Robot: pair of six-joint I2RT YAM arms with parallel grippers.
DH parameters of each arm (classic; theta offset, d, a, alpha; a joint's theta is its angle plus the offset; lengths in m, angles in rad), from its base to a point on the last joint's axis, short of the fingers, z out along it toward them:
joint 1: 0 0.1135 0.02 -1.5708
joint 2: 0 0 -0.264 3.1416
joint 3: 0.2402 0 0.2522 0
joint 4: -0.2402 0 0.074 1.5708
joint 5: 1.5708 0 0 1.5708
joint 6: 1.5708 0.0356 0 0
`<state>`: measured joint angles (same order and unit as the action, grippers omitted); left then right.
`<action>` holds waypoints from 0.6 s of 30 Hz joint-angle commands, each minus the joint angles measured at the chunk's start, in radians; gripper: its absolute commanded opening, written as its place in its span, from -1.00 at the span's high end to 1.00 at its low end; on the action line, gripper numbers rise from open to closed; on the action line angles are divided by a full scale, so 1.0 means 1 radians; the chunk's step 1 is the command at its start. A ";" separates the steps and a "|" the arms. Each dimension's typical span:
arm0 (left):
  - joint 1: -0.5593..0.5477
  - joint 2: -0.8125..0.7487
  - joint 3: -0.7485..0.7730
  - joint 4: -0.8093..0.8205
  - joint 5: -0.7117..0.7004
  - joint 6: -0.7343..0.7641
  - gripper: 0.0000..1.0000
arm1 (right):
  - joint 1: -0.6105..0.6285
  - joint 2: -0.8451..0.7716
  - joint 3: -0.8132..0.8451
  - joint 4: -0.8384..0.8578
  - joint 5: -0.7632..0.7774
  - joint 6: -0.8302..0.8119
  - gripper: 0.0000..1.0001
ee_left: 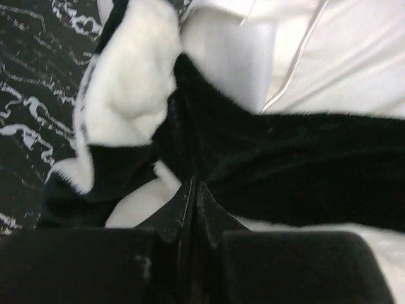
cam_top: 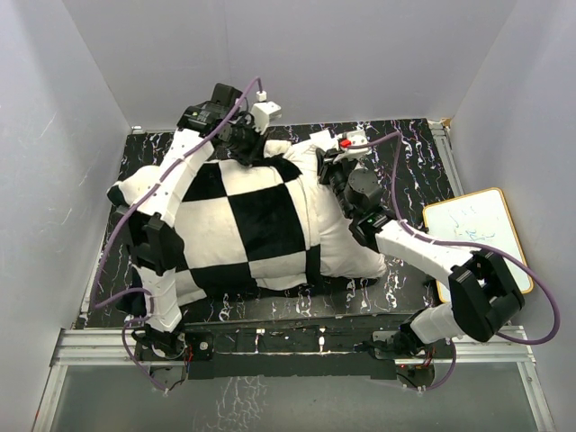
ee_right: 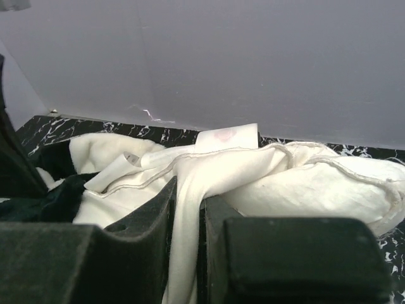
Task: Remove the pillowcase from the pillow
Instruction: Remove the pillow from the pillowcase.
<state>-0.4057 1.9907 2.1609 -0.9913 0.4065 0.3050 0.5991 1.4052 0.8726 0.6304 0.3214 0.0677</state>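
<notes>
Grips near the bench (cam_top: pixel 414 171) far edge
Left gripper (ee_left: pixel 193 190) clamps black plush of the pillowcase (ee_left: pixel 285 158); right gripper (ee_right: pixel 186 202) pinches the pillow (ee_right: pixel 304 190)

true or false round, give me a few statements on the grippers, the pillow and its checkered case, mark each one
1. The left gripper is shut on black plush of the pillowcase. True.
2. The right gripper hangs open above the pillow. False: it is shut on a fold of the pillow's off-white fabric.
3. The pillowcase is completely off the pillow. False: it covers most of it, and only the right end is bare.
4. A framed white board lies to the right of the pillow. True.
</notes>
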 commanded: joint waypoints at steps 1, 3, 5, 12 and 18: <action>0.081 -0.142 -0.126 -0.125 -0.049 0.094 1.00 | 0.000 -0.103 0.013 0.242 0.057 -0.109 0.84; 0.102 -0.180 -0.174 -0.119 -0.056 0.114 1.00 | -0.010 -0.113 0.003 0.251 0.075 -0.122 0.83; 0.125 -0.229 -0.253 -0.096 -0.086 0.148 1.00 | -0.029 -0.124 -0.004 0.258 0.083 -0.124 0.83; 0.184 -0.376 -0.434 -0.017 -0.130 0.258 1.00 | -0.121 -0.168 -0.015 0.249 0.020 -0.063 0.83; 0.163 -0.145 0.111 0.036 0.015 0.001 -0.79 | -0.081 -0.121 0.071 0.267 -0.117 0.021 0.84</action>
<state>-0.2352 1.7206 1.9392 -0.9611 0.3477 0.4789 0.5220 1.3266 0.8223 0.6479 0.2279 0.0578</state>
